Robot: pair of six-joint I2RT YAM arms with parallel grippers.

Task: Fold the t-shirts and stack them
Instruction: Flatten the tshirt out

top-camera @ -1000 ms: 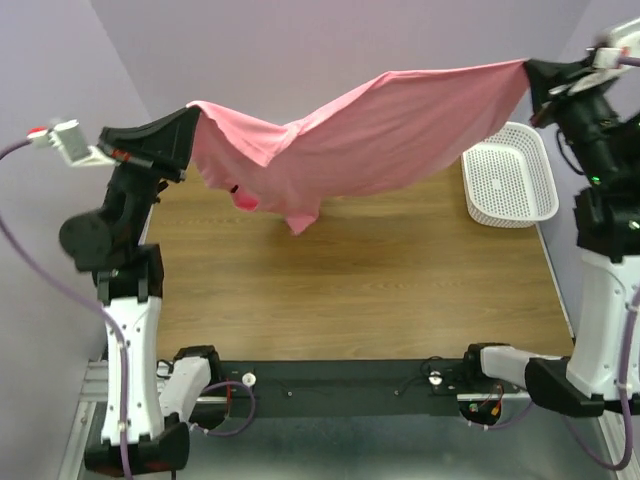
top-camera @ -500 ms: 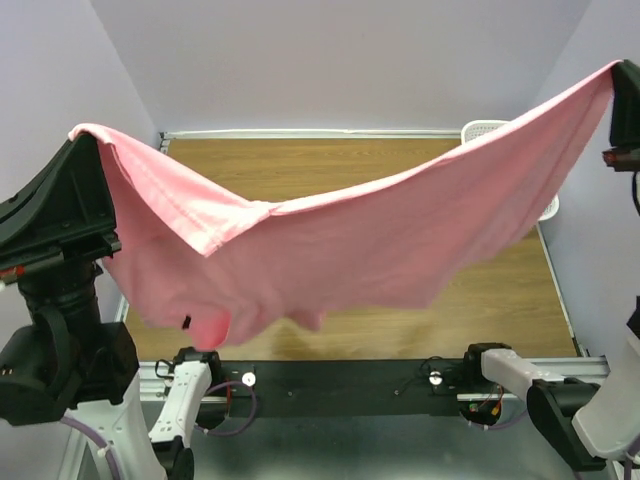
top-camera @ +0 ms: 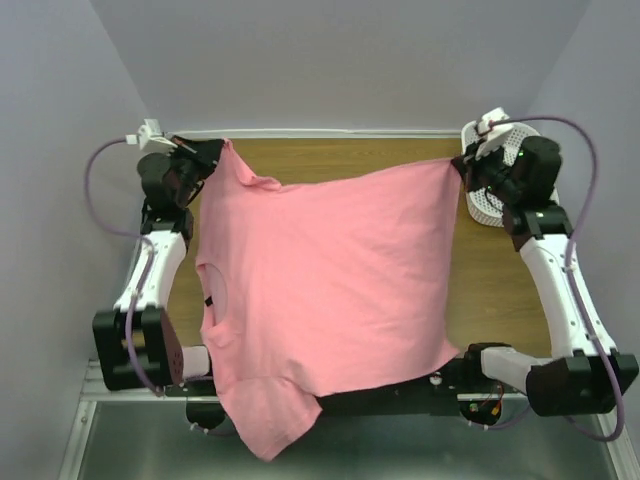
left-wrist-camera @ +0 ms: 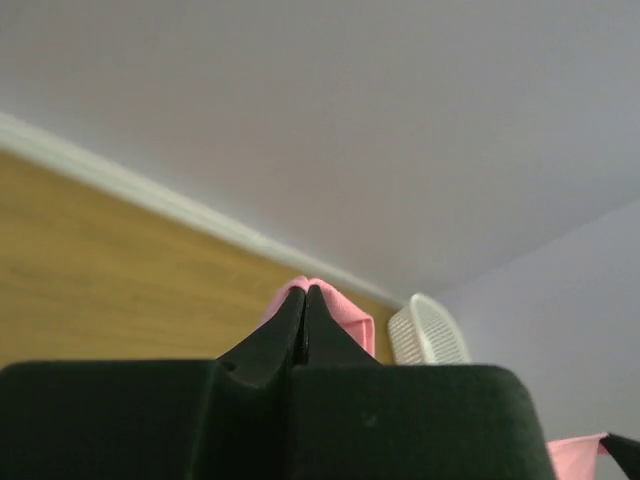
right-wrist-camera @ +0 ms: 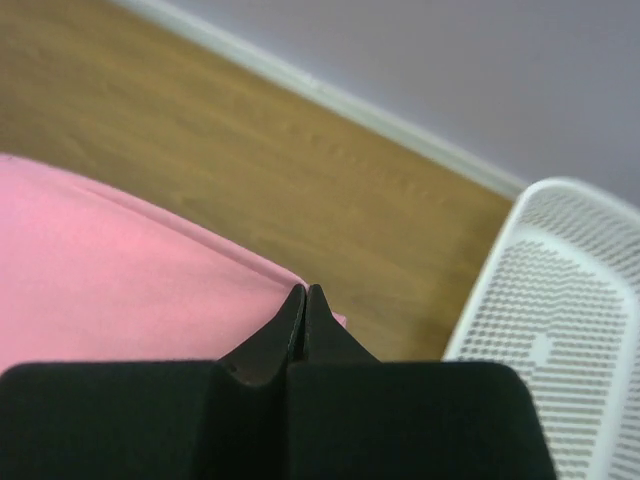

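The left gripper [top-camera: 212,155] and right gripper [top-camera: 462,165] are each clamping a far corner of the shirt [top-camera: 320,270], best lowering together, evenly taut, flat onto the table [top-camera: 500,285].

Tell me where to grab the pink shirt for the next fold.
Take the shirt by its near edge: the sleeve hanging off the table on the left, and the hem corner on the right. Come from the near side; that edge overhangs, so jaws can probably close around it.

White perforated basket [top-camera: 486,206] — on the wooden table's [top-camera: 495,290] far right corner.
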